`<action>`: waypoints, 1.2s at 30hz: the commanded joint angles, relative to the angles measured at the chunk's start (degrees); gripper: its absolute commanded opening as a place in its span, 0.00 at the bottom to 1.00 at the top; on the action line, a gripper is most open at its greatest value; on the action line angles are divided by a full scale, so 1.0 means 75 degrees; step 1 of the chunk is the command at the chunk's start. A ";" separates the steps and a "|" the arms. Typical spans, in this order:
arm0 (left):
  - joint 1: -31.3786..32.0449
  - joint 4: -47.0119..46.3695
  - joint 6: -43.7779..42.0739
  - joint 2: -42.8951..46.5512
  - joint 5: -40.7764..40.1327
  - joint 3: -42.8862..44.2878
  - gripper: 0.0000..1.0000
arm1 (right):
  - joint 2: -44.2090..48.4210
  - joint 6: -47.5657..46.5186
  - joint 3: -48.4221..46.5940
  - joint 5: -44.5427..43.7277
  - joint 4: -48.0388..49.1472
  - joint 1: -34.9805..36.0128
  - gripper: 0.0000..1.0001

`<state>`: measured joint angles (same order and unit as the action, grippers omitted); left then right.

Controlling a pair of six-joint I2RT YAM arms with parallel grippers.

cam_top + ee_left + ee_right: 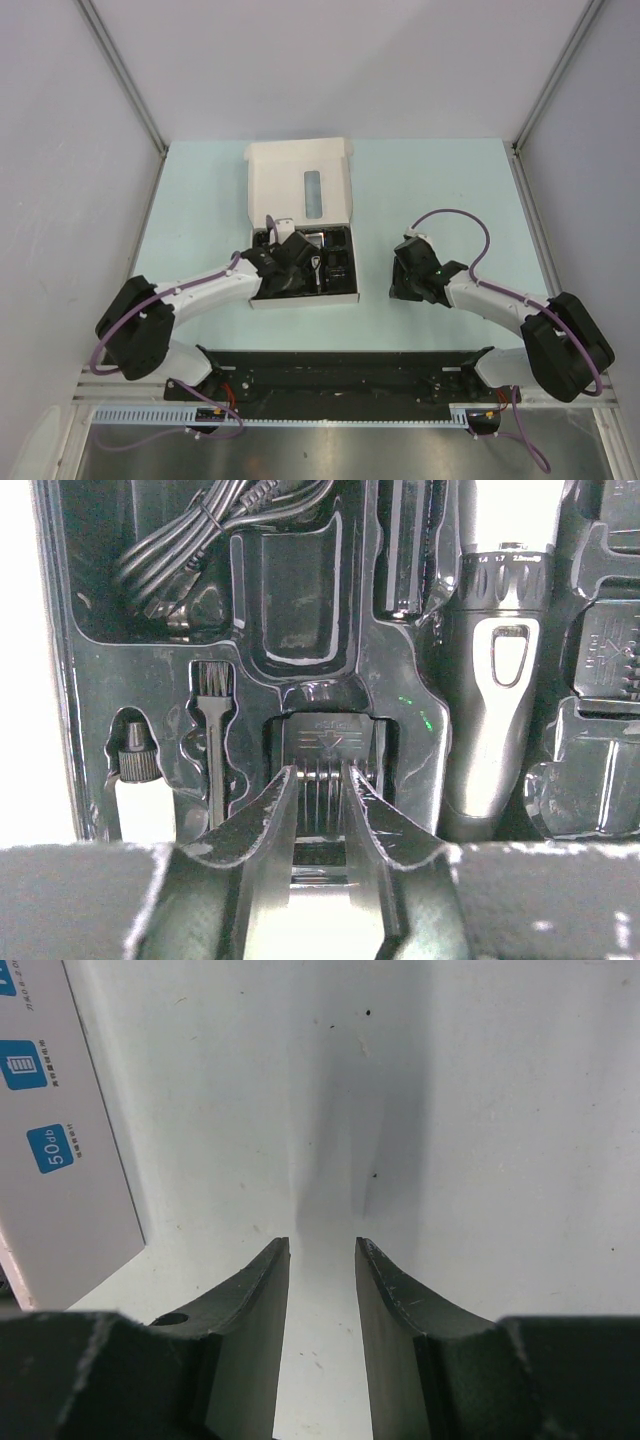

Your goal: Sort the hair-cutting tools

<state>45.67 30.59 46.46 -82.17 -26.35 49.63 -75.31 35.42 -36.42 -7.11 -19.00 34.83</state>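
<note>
Left gripper (318, 772) is down in the black tray (300, 590) of the white box (262, 180). Jaws are narrow and opening around a comb guard (335, 738), one fingertip on each side of its ribbed middle. The guard is seated in its slot.

From that guard, in the left wrist view:
- clipper (500, 660) at 2 o'clock, lying lengthwise in its own recess
- brush (214, 740) at 9 o'clock, bristles toward 12
- coiled cable (190, 540) at 11 o'clock, in the top-left compartment
- two more guards (610, 650) at 3 o'clock, beyond the clipper
- small bottle (135, 765) with a ribbed black cap, past the brush at 9 o'clock

Right gripper (322, 1243) sits low over the bare counter (480, 1110), at 3 o'clock of the box and just apart from it. Its jaws are parted to a medium gap, with nothing between them. The box side with blue labels shows at 9 o'clock in the right wrist view.

In the top view the box lid stands open toward 12 o'clock.
</note>
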 commanded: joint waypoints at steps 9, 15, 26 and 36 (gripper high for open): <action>-0.0275 0.0070 -0.0733 0.0924 0.0090 0.0918 0.46 | 0.1157 0.0258 -0.0159 -0.0024 -0.0383 -0.0190 0.39; -0.1025 0.0070 -0.0920 0.1731 0.0911 0.0825 0.53 | 0.1802 0.0340 -0.0534 -0.0422 -0.1449 -0.0856 0.42; -0.1390 0.0058 -0.2197 0.3127 0.1532 0.0708 0.75 | 0.3195 0.1711 -0.0874 -0.1793 -0.4497 -0.3190 0.60; -0.1613 0.0070 -0.3393 0.3631 0.2973 0.0637 1.00 | 0.2659 0.2274 -0.1938 -0.1569 -0.5959 -0.5171 0.96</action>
<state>34.26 31.29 26.87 -57.39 -10.04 54.54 -54.83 50.41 -44.03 -14.55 -56.01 -2.22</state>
